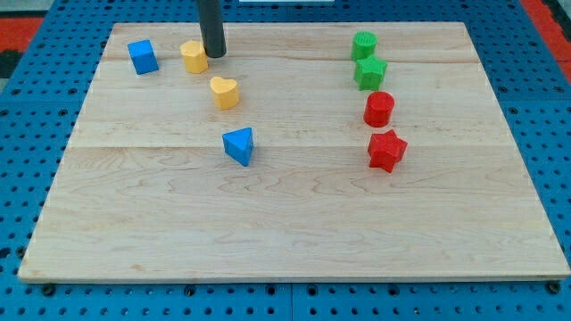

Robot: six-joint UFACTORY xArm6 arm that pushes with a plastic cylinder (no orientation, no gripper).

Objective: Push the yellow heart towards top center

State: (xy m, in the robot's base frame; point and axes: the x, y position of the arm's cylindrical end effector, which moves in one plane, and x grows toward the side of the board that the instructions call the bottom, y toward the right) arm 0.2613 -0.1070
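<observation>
My tip on pale wooden desk, touching yellow hexagonal block at its 9 o'clock, yellow heart block near at 6 o'clock, no fingers on rod, two blue blocks: cube, triangular prism, two green, two red at 3 o'clock

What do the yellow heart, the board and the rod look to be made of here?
Yellow heart: probably plastic, matte, one even colour with soft edges. Board: pale wood, grain lines and plank seams showing, smooth finish. Rod: dark, faintly glossy, metal or plastic, unclear; my tip sits beside the other yellow block.
</observation>
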